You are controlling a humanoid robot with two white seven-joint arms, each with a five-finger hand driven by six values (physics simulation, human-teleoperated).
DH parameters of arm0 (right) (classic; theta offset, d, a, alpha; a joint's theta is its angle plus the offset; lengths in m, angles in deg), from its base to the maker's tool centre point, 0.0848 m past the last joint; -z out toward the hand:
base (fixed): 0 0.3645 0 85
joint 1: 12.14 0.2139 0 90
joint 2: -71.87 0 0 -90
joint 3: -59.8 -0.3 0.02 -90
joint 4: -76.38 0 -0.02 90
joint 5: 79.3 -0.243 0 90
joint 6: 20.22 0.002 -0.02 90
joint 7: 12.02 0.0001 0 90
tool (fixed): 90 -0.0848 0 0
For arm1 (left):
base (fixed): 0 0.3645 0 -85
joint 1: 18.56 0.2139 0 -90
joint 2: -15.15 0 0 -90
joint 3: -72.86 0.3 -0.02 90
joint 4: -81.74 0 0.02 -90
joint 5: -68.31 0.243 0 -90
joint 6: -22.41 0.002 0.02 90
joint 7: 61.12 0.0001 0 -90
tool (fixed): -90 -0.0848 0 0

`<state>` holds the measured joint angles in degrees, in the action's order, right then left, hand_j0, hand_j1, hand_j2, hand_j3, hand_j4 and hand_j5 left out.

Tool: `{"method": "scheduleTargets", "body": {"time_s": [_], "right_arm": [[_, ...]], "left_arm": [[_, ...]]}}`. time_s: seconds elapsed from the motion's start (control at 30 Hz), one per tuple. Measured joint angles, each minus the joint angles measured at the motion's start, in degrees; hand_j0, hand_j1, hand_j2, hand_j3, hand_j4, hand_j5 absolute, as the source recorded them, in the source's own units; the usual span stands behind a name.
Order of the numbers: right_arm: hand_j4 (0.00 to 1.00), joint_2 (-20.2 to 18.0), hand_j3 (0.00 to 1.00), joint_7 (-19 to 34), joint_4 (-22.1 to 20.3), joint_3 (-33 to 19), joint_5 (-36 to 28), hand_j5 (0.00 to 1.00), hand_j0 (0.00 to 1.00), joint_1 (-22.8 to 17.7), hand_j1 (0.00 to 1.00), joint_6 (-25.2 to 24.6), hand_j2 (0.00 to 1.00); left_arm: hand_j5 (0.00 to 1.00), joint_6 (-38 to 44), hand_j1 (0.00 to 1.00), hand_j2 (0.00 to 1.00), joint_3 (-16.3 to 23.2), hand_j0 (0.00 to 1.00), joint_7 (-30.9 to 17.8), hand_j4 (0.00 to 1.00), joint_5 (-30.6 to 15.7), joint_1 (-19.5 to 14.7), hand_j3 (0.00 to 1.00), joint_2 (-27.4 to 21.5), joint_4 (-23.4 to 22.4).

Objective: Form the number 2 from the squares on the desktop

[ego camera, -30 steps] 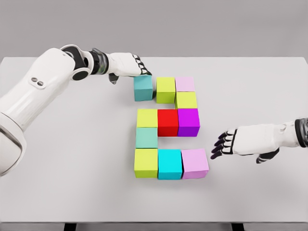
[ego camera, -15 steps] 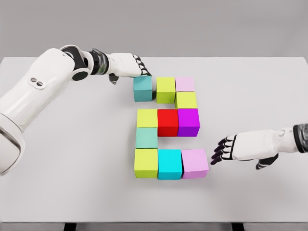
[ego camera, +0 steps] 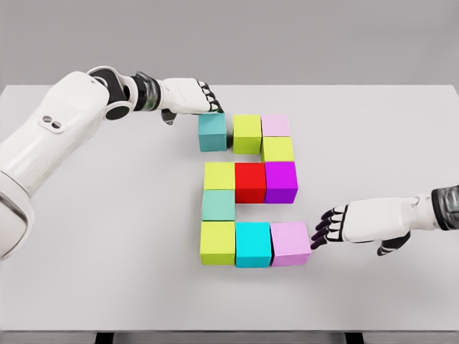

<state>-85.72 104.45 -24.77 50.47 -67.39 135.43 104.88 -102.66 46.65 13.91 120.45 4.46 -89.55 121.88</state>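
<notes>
Coloured cubes on the white table (ego camera: 86, 236) form a blocky 2. The top row has a teal cube (ego camera: 212, 132), a lime cube (ego camera: 247, 133) and a pale pink cube (ego camera: 276, 125). A lime cube (ego camera: 277, 149) sits under the pink one. The middle row is lime (ego camera: 219, 175), red (ego camera: 250, 181), purple (ego camera: 281, 180). A sea-green cube (ego camera: 218, 204) links down to the bottom row of lime (ego camera: 217, 242), cyan (ego camera: 252, 244) and pink (ego camera: 290, 243). My left hand (ego camera: 193, 96) rests its fingers against the teal cube's far edge. The fingertips of my right hand (ego camera: 324, 227) touch the bottom pink cube's right side, fingers extended.
A narrow gap separates the teal cube from the lime cube beside it. The table's front edge (ego camera: 229, 331) runs along the bottom of the view.
My right hand has slid left and down until its fingertips reach the bottom pink cube. The left hand and teal cube have barely shifted.
</notes>
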Motion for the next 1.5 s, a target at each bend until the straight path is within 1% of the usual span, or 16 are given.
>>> {"method": "scheduleTargets", "body": {"time_s": [0.73,0.93,1.0,1.03,1.1,1.17,1.23,1.27,1.33,1.4,1.43,1.47,1.5], "right_arm": [[1.00,0.71,1.00,-0.01,0.00,0.06,-0.09,1.00,1.00,-0.18,1.00,0.00,1.00],[1.00,0.30,1.00,0.08,0.02,-0.34,-0.07,1.00,1.00,-0.09,1.00,0.00,1.00],[1.00,-0.90,1.00,0.06,0.08,-1.66,-0.14,1.00,1.00,-0.18,1.00,0.01,1.00],[1.00,-1.72,1.00,0.05,0.22,-3.16,-0.70,1.00,1.00,-0.18,1.00,0.02,1.00],[1.00,-3.14,1.00,0.10,1.15,-6.71,-3.71,1.00,1.00,-0.61,1.00,0.03,1.00],[1.00,-3.49,1.00,0.17,4.68,-11.41,-9.00,1.00,1.00,-2.72,1.00,0.05,1.00],[1.00,-2.59,1.00,0.24,9.60,-17.18,-15.54,1.00,1.00,-7.71,1.00,-0.04,1.00],[1.00,-1.40,1.00,0.25,11.64,-20.11,-17.80,1.00,1.00,-11.26,1.00,-0.04,1.00],[1.00,2.33,1.00,0.27,14.74,-26.89,-20.77,1.00,1.00,-18.31,1.00,-0.04,1.00],[1.00,7.76,1.00,0.54,17.19,-36.53,-21.57,1.00,1.00,-29.77,1.00,0.20,1.00],[1.00,10.82,1.00,0.78,18.48,-41.60,-21.99,1.00,1.00,-33.41,1.00,0.14,1.00],[1.00,14.01,1.00,1.66,19.72,-46.42,-22.28,1.00,1.00,-34.80,1.00,0.12,1.00],[1.00,16.69,1.00,3.04,21.01,-50.53,-22.58,1.00,1.00,-35.15,1.00,0.07,1.00]], "left_arm": [[1.00,0.00,1.00,1.00,-0.04,1.00,0.00,1.00,-0.02,0.26,1.00,-0.38,1.52],[1.00,0.00,1.00,1.00,-0.79,1.00,0.00,1.00,-1.66,0.35,1.00,-1.63,1.53],[1.00,0.00,1.00,1.00,-1.50,1.00,0.00,1.00,-2.01,0.26,1.00,-2.00,1.51],[1.00,0.00,1.00,1.00,-1.93,1.00,0.01,1.00,-2.13,0.35,1.00,-2.20,1.48],[1.00,0.00,1.00,1.00,-2.73,1.00,0.02,1.00,-2.26,0.35,1.00,-2.78,1.36],[1.00,0.00,1.00,1.00,-3.16,1.00,0.03,1.00,-2.33,0.35,1.00,-3.99,1.44],[1.00,0.00,1.00,1.00,-3.37,1.00,0.02,1.00,-2.30,0.79,1.00,-5.17,1.56],[1.00,0.00,1.00,1.00,-3.44,1.00,0.01,1.00,-2.26,0.79,1.00,-5.71,1.61],[1.00,-0.01,1.00,1.00,-3.50,1.00,0.01,1.00,-2.21,1.05,1.00,-6.70,1.78],[1.00,-0.01,1.00,1.00,-3.48,1.00,-0.01,1.00,-2.16,1.32,1.00,-7.35,1.99],[1.00,-0.01,1.00,1.00,-3.40,1.00,-0.02,1.00,-2.15,1.32,1.00,-7.59,2.15],[1.00,0.00,1.00,1.00,-3.32,1.00,-0.01,1.00,-2.19,1.32,1.00,-7.79,2.33],[1.00,0.00,1.00,1.00,-3.25,1.00,0.00,1.00,-2.20,1.32,1.00,-8.01,2.48]]}}
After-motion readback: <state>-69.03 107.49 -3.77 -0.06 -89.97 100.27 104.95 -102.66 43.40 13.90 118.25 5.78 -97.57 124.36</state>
